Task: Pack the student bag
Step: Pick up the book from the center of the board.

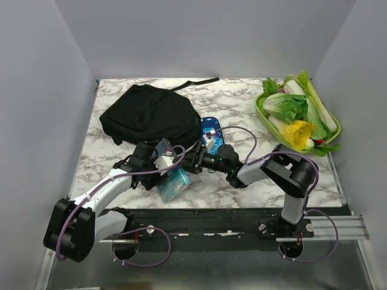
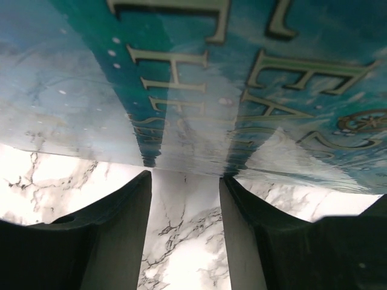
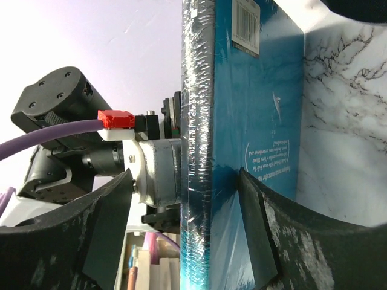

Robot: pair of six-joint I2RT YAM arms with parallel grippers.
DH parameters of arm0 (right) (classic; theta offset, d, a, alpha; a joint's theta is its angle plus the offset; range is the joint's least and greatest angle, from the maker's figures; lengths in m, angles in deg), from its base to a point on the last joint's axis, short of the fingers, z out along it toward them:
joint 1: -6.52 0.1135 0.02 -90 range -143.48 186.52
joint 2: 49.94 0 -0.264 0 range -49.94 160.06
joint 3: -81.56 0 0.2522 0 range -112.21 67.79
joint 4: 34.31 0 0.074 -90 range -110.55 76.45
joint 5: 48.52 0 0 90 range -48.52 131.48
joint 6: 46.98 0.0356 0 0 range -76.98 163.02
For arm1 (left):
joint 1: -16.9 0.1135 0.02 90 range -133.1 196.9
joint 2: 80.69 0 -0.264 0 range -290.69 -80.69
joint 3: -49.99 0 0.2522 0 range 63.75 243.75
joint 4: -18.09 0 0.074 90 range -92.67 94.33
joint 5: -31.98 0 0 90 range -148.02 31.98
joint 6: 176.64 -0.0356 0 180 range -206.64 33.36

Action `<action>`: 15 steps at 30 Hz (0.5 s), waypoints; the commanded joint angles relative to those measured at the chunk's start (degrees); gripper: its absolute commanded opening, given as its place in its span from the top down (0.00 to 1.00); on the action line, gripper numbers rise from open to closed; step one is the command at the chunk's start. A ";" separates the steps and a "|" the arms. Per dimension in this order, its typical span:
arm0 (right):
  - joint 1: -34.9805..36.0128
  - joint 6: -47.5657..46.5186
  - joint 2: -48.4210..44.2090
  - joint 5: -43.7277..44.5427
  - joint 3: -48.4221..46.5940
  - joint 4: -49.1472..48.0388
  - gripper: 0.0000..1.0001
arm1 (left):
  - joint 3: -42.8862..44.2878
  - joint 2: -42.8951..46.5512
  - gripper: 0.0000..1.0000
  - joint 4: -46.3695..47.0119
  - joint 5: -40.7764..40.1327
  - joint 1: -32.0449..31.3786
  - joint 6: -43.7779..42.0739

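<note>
Seemingly ungripped, a shrink-wrapped teal book [image 1: 174, 184] stands inside the spread right claw [image 3: 186, 173]; the left claw [image 2: 186, 181] gapes narrowly, empty. The large black fabric backpack [image 1: 148, 115] lies at ten o'clock on the bench [image 1: 242, 96].

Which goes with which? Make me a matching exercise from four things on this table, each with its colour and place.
1. backpack
2. book
3. vegetable tray
4. pencil case

A. green, far right
B. black, far left
C. teal, with lettering, near middle
D. blue, small, beside the backpack

Pairs: 1-B, 2-C, 3-A, 4-D
</note>
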 commanded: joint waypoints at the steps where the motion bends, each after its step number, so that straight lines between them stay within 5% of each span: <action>1: 3.68 5.60 3.66 -9.29 -1.36 -1.38 0.25 | 1.31 0.22 0.45 11.74 12.14 -1.85 3.49; 15: 1.14 3.15 2.17 -12.89 7.43 -10.17 0.18 | 0.87 0.84 0.46 11.83 11.53 -1.14 3.22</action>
